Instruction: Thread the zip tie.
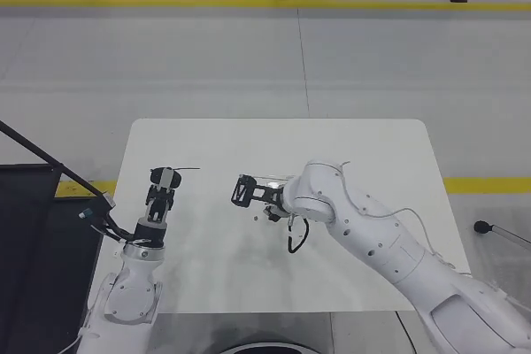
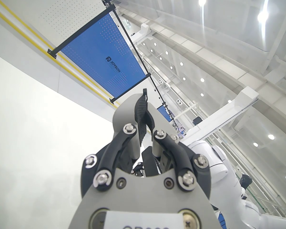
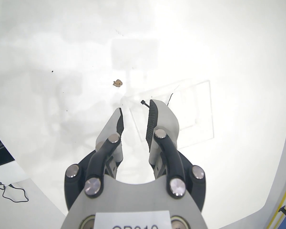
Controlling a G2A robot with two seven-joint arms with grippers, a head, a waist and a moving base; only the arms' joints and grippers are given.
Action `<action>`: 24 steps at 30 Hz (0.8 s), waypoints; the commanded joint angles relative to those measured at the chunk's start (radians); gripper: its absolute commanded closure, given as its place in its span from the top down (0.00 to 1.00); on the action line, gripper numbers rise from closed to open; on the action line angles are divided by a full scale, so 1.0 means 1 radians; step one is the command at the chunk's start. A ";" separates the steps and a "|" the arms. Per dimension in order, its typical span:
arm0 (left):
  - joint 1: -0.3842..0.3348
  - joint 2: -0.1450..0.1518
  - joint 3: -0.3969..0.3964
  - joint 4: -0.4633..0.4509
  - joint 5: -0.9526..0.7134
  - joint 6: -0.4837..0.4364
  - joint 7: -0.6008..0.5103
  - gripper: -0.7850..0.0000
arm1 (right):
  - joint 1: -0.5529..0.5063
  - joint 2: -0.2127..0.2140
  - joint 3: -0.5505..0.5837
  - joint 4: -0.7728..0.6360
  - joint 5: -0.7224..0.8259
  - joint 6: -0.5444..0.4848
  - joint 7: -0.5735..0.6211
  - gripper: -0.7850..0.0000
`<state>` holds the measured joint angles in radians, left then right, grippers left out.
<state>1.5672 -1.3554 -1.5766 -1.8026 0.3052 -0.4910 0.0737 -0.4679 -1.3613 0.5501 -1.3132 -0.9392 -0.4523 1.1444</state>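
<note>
Held the zip tie (image 1: 187, 167) clamped in the left gripper (image 2: 143, 107), strap jutting sideways off its fingertips toward the right gripper (image 3: 135, 111), partly open, holding nothing. Seemingly pre-threading; next likely needed catching the free tail and steering it into the head.

This looks like a big industrial hall or robot lab. It has a high ceiling (image 2: 228, 48) with round lamps (image 2: 201, 0), a grey floor (image 1: 203, 62) with yellow lines (image 1: 496, 185), and one white desk (image 1: 336, 142).

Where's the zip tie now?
Top view: the zip tie sticks out of the left gripper, over the left half of the table, pointing toward the right gripper.
</note>
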 commanded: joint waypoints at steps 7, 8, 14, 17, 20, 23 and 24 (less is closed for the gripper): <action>0.000 0.000 0.000 0.000 0.000 0.000 0.000 0.00 | 0.008 -0.016 -0.008 0.030 -0.005 0.014 0.006 0.33; 0.000 0.000 0.000 0.000 0.000 0.000 0.000 0.00 | 0.010 -0.018 -0.010 0.037 -0.004 0.013 0.003 0.33; 0.000 0.000 0.000 0.000 0.000 0.000 0.000 0.00 | 0.022 -0.034 -0.021 0.065 -0.002 0.009 0.001 0.31; 0.000 0.000 0.000 0.000 0.000 0.000 0.000 0.00 | 0.026 -0.042 -0.026 0.079 0.000 0.004 0.000 0.29; 0.000 0.000 0.000 0.000 0.000 0.000 0.000 0.00 | 0.032 -0.050 -0.030 0.095 -0.001 0.009 0.001 0.29; 0.000 0.000 0.000 0.000 0.000 0.000 0.000 0.00 | 0.038 -0.057 -0.032 0.111 -0.001 0.007 -0.002 0.27; 0.000 0.000 0.000 0.000 0.000 0.000 0.000 0.00 | 0.040 -0.059 -0.032 0.116 0.000 0.008 -0.004 0.27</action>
<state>1.5672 -1.3555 -1.5766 -1.8026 0.3052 -0.4910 0.0737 -0.4296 -1.4180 0.5178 -1.2020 -0.9397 -0.4442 1.1422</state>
